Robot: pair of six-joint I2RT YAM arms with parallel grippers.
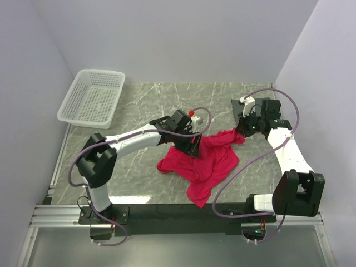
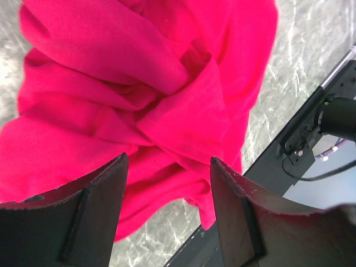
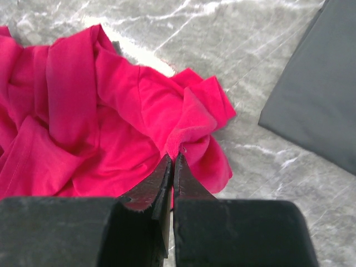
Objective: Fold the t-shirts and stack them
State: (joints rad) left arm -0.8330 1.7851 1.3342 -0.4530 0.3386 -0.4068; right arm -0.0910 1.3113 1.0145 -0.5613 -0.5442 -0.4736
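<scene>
Right fingers (image 3: 153,192) are pressed together on a raised ridge of the red t-shirt (image 3: 111,122). We take that ridge for a sleeve or hem corner at its far right side. Left fingers (image 2: 94,206) stand apart just above the crumpled middle of the cloth, with nothing between them.

2 shirts are in sight, 1 red and 1 dark grey. The red one lies bunched and twisted on the counter (image 1: 150,100) between the 2 arms, with 1 lobe reaching toward the dark rail at the near edge. It is well apart from the white basket (image 1: 92,103) in the far left corner.

We judge the step in hand to be opening the red shirt flat, so folding it has not begun. To do it well, we would not close the left fingers on the heap below them, where several layers overlap. We would move them out to a free edge opposite the right pinch and take a single layer there. Then both arms can draw apart low over the counter until the cloth lies smooth. The right pinch is shallow, at the very tips, so a hard tug could slip it off.
</scene>
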